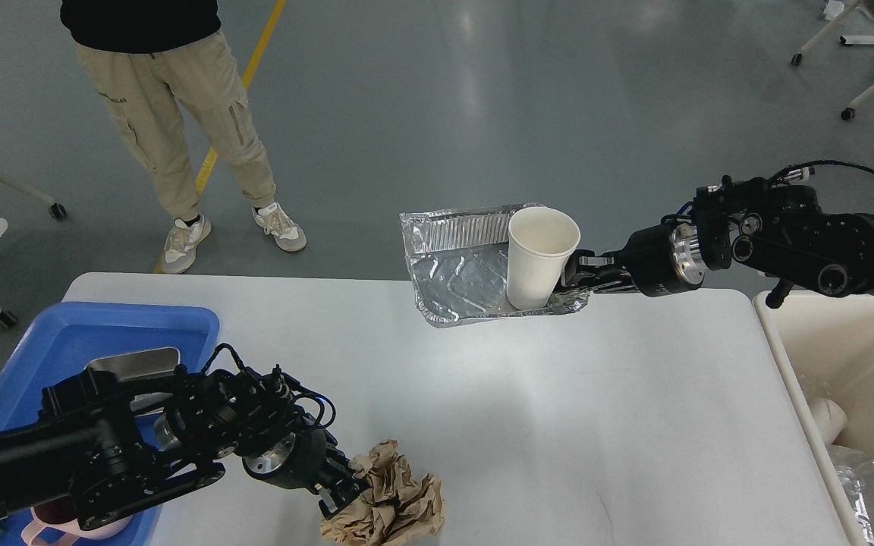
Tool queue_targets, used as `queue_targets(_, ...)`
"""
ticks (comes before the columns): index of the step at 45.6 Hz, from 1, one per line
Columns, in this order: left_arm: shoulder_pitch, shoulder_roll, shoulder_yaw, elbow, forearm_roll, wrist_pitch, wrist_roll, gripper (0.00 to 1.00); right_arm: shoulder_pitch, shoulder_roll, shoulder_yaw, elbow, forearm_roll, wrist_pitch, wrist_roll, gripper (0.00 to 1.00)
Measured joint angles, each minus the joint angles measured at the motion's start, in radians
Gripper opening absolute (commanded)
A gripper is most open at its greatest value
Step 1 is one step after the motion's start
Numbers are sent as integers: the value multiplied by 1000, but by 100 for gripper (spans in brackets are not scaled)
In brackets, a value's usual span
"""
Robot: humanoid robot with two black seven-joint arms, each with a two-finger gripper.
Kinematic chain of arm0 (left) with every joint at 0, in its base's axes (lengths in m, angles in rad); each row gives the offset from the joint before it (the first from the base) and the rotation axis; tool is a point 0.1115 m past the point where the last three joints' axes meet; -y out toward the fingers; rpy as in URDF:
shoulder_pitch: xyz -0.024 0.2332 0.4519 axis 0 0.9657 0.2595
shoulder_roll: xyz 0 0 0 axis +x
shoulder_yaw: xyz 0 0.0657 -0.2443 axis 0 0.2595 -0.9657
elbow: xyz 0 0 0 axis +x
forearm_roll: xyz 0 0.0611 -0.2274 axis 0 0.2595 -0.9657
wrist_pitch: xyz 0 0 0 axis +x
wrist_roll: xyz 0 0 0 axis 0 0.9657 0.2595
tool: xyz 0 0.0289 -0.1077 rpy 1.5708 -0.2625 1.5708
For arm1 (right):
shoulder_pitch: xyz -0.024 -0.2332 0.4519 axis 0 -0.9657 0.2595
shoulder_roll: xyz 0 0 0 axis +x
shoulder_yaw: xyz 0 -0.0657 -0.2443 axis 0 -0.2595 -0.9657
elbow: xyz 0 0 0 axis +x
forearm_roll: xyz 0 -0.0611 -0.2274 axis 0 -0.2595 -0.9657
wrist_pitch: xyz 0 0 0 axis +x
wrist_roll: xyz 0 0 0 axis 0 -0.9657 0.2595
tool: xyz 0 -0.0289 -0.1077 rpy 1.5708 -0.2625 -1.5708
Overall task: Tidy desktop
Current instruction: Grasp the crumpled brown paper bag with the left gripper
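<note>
The white desktop (558, 394) fills the lower view. A crumpled brown paper ball (391, 512) lies near its front edge. My left gripper (340, 497) presses into the ball's left side, fingers closed on the paper. Over the far edge, my right gripper (575, 277) is shut on the right rim of a foil tray (456, 277) and holds it well above the desktop. A white paper cup (539, 254) stands upright in the tray's right end.
A blue plastic tray (65, 334) at the left edge holds a metal dish (133, 362) and a pink mug (46, 527). A cream bin (854, 364) with discarded items stands at the right. A person (171, 114) stands beyond the far left corner.
</note>
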Motion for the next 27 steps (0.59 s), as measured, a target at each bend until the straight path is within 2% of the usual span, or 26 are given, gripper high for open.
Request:
queue_targets(18, -5, 41, -16, 9, 4, 8, -52, 0, -4, 6, 0, 0, 0, -6, 0, 0)
queue_targets(27, -9, 64, -86, -1, -5, 12, -83, 0, -14, 1, -2, -4, 0, -6, 0, 0)
